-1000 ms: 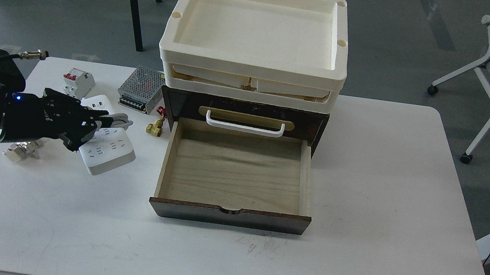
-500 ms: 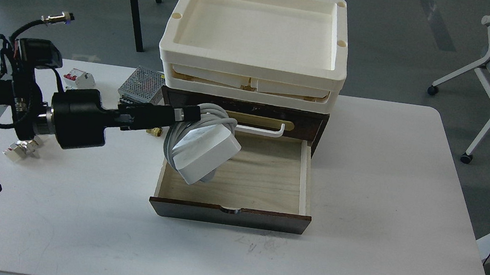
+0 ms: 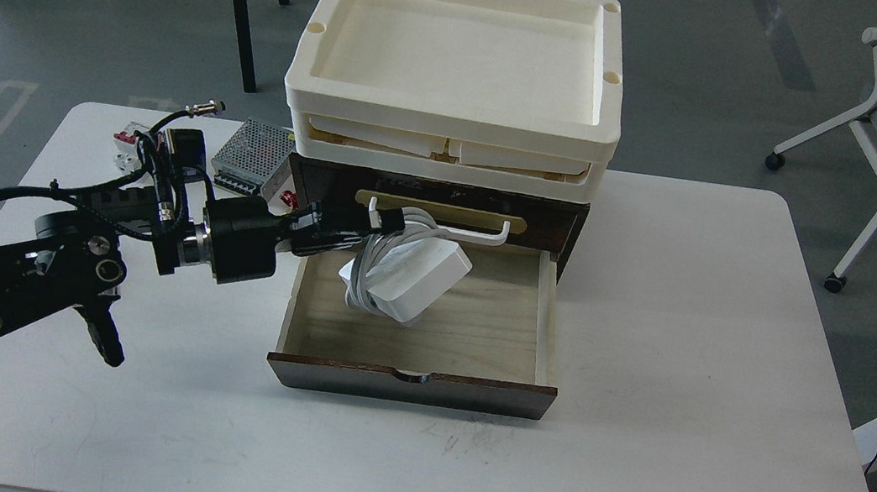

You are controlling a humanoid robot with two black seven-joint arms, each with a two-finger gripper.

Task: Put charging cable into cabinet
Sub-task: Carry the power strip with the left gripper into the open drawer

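The left arm's shoulder end is cut off at the desk's (image 3: pixel 629 474) left edge, and its wrist hides most of the small white circuit breaker (image 3: pixel 128 146) near the far-left corner. The silver mesh power supply (image 3: pixel 251 159) beside it shows almost whole. The left tool (image 3: pixel 367 224) is dark and partly wrapped by cord, so its two fingers are hard to tell apart, yet it is clamped on the charging cable (image 3: pixel 415 279) at the coiled cord. The right tool shows in part at the picture's right edge.

Half a second ago the strip hung nearer the drawer's left wall and closer to the viewer; now it sits further in, tilted, over the back-left part of the open pale drawer (image 3: pixel 468 343), still off the drawer floor as far as can be seen. The arm has dropped lower and stretched further along the desk, and its elbow has swung down toward the near-left corner.

The arm reaches level from the left, forearm pointing at the cabinet (image 3: pixel 560 220), tool just below the white handle (image 3: pixel 491 234). The cream trays (image 3: pixel 454 125) stack on the cabinet at the desk's far edge.
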